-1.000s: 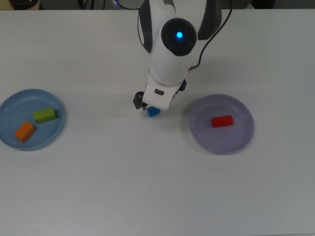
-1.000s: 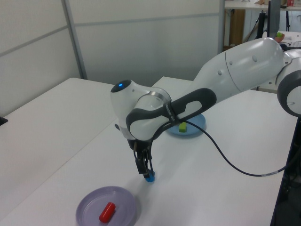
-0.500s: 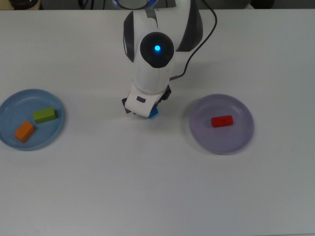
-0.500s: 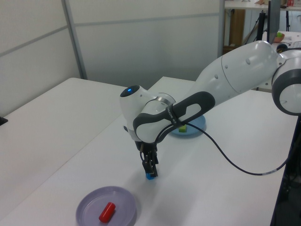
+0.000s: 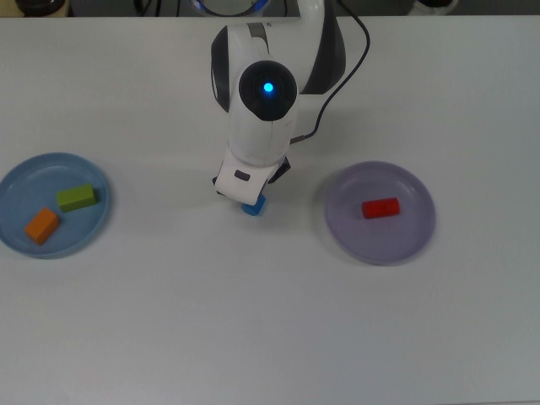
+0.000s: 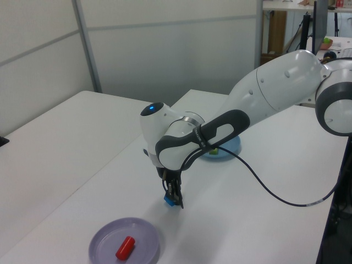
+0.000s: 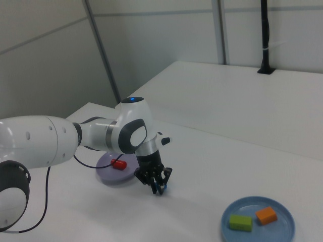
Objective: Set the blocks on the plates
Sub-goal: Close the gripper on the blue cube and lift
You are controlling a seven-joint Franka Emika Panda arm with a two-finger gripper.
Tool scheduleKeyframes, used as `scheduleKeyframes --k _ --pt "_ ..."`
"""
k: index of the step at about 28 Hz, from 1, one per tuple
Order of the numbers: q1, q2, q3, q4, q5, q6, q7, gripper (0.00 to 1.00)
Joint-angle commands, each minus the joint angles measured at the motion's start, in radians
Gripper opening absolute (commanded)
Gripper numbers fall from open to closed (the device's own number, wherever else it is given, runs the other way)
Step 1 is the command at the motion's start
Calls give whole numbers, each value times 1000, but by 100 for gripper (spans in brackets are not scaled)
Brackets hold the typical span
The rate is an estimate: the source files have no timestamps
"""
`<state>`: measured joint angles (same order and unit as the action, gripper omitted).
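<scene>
The arm (image 5: 267, 101) has a smooth, glossy white plastic shell with dark grey matt joints. The table (image 5: 253, 321) looks matt white and smooth. Both plates, the light blue plate (image 5: 17, 181) and the lavender plate (image 5: 380, 240), look like smooth plastic with a soft shine. The blue block (image 5: 254, 207) and the red block (image 5: 380, 207) have plain, matt faces.

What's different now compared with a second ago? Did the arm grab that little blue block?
The arm swung toward the top view's left, and the pincer closed around the blue block, which has shifted slightly with it. The green block, orange block and red block stayed on their plates.
</scene>
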<state>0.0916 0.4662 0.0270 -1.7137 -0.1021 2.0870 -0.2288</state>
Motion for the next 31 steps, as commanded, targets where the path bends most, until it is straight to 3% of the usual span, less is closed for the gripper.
scheduleKeyframes --k 1,4,9,13,16,17,22,26,31 --pt "7 2 -1 -11 -7 35 -9 79" --pt "2 2 -1 -11 -7 33 -11 100" --pt "-1 2 -1 -3 5 36 14 100" --pt "-1 2 -1 -3 62 38 147 100" --pt "-3 2 -1 -3 68 39 184 90" --pt "-3 3 -1 -3 76 42 189 80" --pt "-12 5 -2 -3 139 96 209 73" --pt "-19 6 -2 -3 148 116 241 67" --pt "-26 11 -2 -3 148 134 259 49"
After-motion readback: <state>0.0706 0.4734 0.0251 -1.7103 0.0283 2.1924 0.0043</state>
